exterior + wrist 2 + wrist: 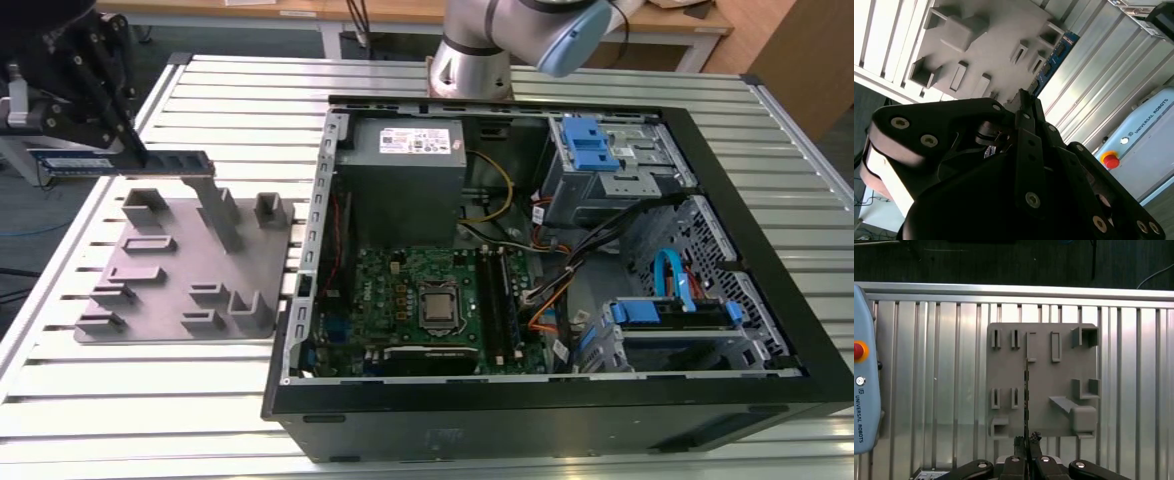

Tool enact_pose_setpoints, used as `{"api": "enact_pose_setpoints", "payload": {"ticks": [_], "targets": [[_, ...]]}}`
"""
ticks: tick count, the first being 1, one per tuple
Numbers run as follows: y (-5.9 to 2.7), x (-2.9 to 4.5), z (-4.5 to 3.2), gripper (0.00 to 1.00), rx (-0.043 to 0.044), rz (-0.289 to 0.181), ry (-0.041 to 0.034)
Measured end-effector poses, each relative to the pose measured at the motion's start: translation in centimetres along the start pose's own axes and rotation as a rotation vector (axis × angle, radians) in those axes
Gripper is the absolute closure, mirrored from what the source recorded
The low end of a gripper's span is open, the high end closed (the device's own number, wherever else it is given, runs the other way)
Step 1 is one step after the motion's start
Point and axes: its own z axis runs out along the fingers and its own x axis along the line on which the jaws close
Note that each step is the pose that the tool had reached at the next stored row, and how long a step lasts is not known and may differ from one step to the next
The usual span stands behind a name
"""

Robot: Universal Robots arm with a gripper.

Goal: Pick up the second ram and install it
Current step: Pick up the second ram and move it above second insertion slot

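The second ram [174, 160] is a thin dark blue stick held level in the air above the far edge of the grey fixture block [187, 265], at the exterior view's left. My gripper [131, 155] is shut on it near its middle, and both ends stick out past the fingers. In the first wrist view the ram [1026, 385] shows edge-on, running out from the gripper [1027, 439] over the fixture block [1044, 380]. In the second wrist view its bluish far end [1056, 55] pokes out beyond the gripper [1024, 97].
An open computer case [300, 300] lies flat to the right of the fixture in the exterior view. Inside it are the green motherboard [400, 290], a power supply [400, 165], drive cages and loose cables. A teach pendant [864, 390] lies on the slatted table [160, 400].
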Motion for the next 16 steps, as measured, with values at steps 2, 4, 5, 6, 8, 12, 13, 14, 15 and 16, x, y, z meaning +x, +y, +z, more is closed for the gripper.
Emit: {"api": "enact_pose_setpoints", "payload": {"ticks": [2, 4, 5, 6, 8, 12, 13, 14, 15, 16], "targets": [[-0.64, 0.0, 0.0, 0.86, 0.0, 0.0, -0.0001], [-1.25, 0.0, -0.01, 0.86, -0.0001, 0.0, -0.0001], [-1.54, 0.01, -0.02, 0.86, -0.0001, 0.0, 0.0], [-1.84, 0.01, -0.02, 0.86, -0.0002, 0.0, 0.0], [-2.47, 0.01, -0.03, 0.86, -0.0003, 0.0, 0.0], [-3.66, 0.01, -0.05, 0.86, -0.0004, 0.0, 0.0], [-3.96, 0.01, -0.05, 0.86, -0.0003, 0.0, -0.0001], [-4.25, 0.01, -0.06, 0.86, -0.0004, 0.0, -0.0001], [-4.54, 0.01, -0.06, 0.86, -0.0004, 0.0, -0.0001], [-4.83, 0.01, -0.07, 0.86, -0.0004, 0.0, -0.0001]]}}
